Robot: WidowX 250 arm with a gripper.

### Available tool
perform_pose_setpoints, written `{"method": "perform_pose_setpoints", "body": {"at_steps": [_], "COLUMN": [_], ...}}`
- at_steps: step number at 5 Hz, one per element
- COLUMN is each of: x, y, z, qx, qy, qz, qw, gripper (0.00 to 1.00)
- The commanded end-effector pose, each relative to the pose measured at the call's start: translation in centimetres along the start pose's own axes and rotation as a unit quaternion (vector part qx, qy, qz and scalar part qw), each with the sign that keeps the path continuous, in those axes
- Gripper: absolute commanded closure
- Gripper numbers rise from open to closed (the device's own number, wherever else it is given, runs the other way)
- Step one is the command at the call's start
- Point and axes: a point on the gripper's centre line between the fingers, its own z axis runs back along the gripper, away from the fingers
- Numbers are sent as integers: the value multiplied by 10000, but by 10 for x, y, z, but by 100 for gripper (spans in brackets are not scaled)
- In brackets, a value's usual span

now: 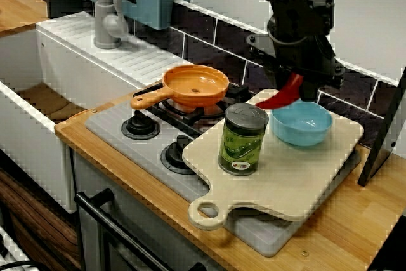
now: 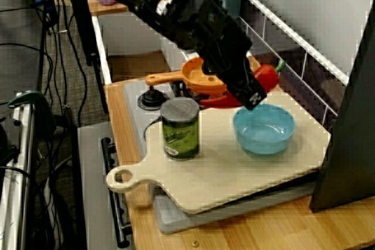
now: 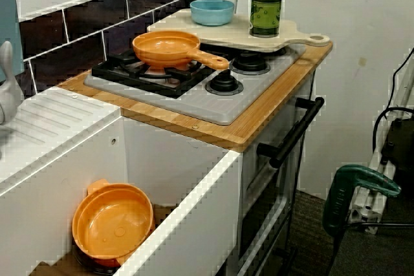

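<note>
Aloft, jaws pinch a glossy, curved red pepper [image 1: 282, 96].

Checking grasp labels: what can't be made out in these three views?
- Tool fingertips on the red toy pepper: hidden by the black housing in the front and side views, cut off by the top edge in the sink view.
- Green metal tin label text: too small, blurred everywhere.
- Base of the orange round pot: hidden by the white sink wall.
</note>
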Motion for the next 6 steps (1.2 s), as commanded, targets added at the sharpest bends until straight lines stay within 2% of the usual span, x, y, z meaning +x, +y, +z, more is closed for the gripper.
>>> {"method": "perform_pose_setpoints", "body": {"at_steps": [1,3,5,6], "x": [21,33,41,38], "y": [-13,-13,-7,-4], "z": [4,-14,-12,-8], "qx": [-90,-18,14,19], "qy": [-148,58,68,50], "qz": [63,152,127,131], "qw": [9998,9999,9999,9999], "gripper": [100,100,100,100]}}
